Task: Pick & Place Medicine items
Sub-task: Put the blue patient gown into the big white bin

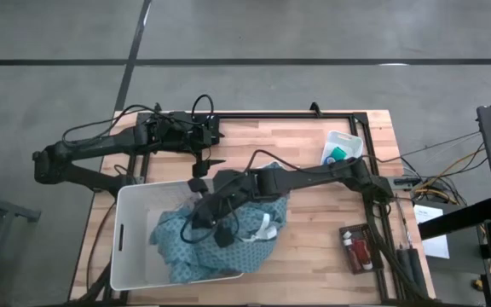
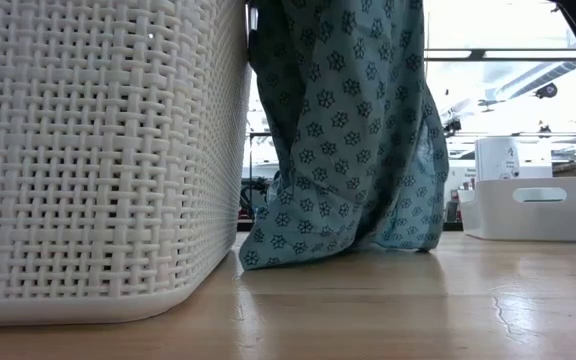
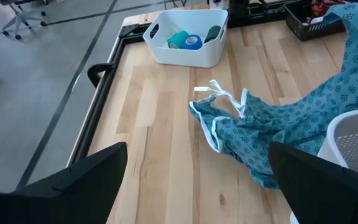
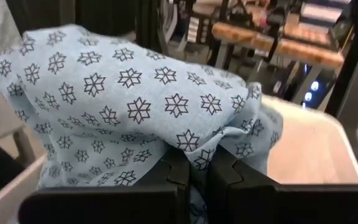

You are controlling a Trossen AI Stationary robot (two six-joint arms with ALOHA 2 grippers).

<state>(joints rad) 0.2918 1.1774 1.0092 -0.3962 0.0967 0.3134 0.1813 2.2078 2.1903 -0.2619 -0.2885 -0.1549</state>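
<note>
A blue-grey patterned cloth (image 1: 228, 230) lies heaped in the white woven basket (image 1: 130, 247) and spills over its right rim onto the table. My right gripper (image 1: 205, 213) reaches over the basket and is shut on this cloth. My left gripper (image 1: 205, 162) hovers open by the basket's far edge, holding nothing. A teal roll (image 3: 179, 40) and a blue round piece (image 3: 193, 42) lie in a small white bin (image 1: 343, 147) at the far right. Red bottles (image 1: 358, 250) lie in a dark tray (image 1: 355, 247) near the right front. My right gripper pinches a thin bit of the cloth (image 4: 194, 152) between its two fingers. More cloth is heaped up over and beyond the fingertips. Below the hold the cloth hangs outside the basket's wall, and its lower end (image 2: 348, 250) rests on the table.
The cloth's edge with white ties (image 3: 219, 99) lies spread on the table between the basket and the white bin. Bare wood (image 1: 314, 247) shows between the cloth and the dark tray. A black frame (image 1: 373, 128) borders the table's far and right edges.
</note>
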